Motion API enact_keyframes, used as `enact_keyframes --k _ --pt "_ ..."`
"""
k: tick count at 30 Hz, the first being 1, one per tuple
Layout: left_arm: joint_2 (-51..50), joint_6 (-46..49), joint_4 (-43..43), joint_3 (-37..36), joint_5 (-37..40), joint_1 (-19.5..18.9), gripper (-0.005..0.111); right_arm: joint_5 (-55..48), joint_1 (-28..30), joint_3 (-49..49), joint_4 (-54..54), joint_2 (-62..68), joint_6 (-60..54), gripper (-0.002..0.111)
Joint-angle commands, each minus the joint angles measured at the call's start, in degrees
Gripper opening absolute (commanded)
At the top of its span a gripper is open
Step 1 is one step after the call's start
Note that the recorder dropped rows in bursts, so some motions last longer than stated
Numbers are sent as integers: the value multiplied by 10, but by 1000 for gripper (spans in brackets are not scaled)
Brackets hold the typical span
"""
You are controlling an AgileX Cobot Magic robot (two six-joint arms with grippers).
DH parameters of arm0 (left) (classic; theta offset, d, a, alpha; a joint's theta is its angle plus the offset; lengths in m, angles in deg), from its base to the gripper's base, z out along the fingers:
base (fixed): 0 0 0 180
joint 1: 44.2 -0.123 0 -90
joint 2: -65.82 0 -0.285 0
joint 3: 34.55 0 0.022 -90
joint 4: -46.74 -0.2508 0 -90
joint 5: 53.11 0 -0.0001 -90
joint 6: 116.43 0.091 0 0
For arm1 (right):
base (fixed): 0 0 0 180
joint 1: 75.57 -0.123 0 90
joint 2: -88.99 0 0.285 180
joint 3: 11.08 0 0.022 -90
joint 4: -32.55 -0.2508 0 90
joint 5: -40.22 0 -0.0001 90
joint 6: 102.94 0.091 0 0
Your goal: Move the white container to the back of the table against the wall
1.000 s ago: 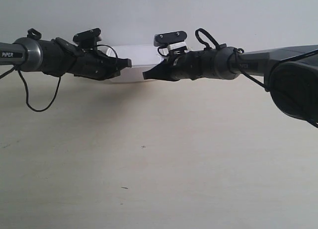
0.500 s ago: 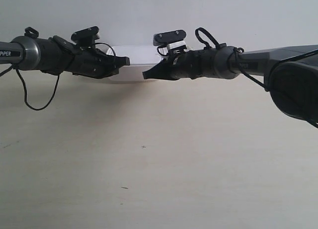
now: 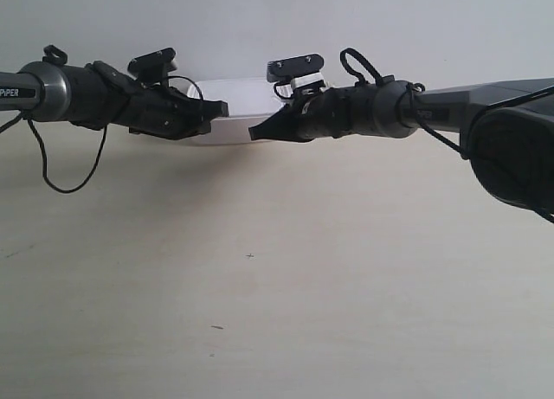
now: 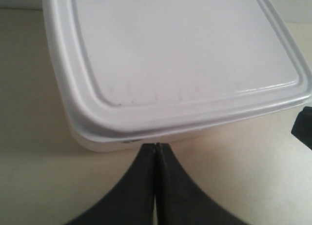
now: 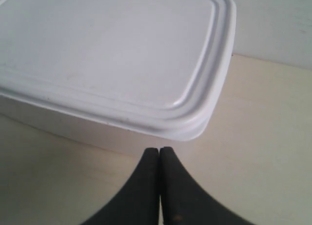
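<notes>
Container [image 3: 241, 96] sits on bench [image 3: 286, 295] at its far edge, w/ wall [image 3: 260, 22] just behind. Left claw [image 4: 156, 148] is in front of one near corner, tips right at the side wall. Right claw [image 5: 160, 151] is just before the other near corner, slightly apart.

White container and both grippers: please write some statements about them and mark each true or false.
1. The white container has its lid on. True.
2. The left gripper is wide open. False: its fingers are pressed together.
3. The right gripper clamps the lid's rim. False: it is shut on nothing, tips just outside the container.
4. The container sits mid-table. False: it is at the table's edge, by the wall.
5. The two grippers point toward each other. True.
</notes>
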Motion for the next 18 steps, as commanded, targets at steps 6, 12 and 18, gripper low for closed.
enact_keyframes --k 6,12,18 --pt "0 -83 -94 4 34 -2 0 -22 4 3 0 1 -3 0" --pt "8 -102 -134 4 69 -2 0 -45 4 2 21 -18 -4 0" --pt "44 -192 -232 -33 79 -2 0 -90 4 0 22 -41 -4 0"
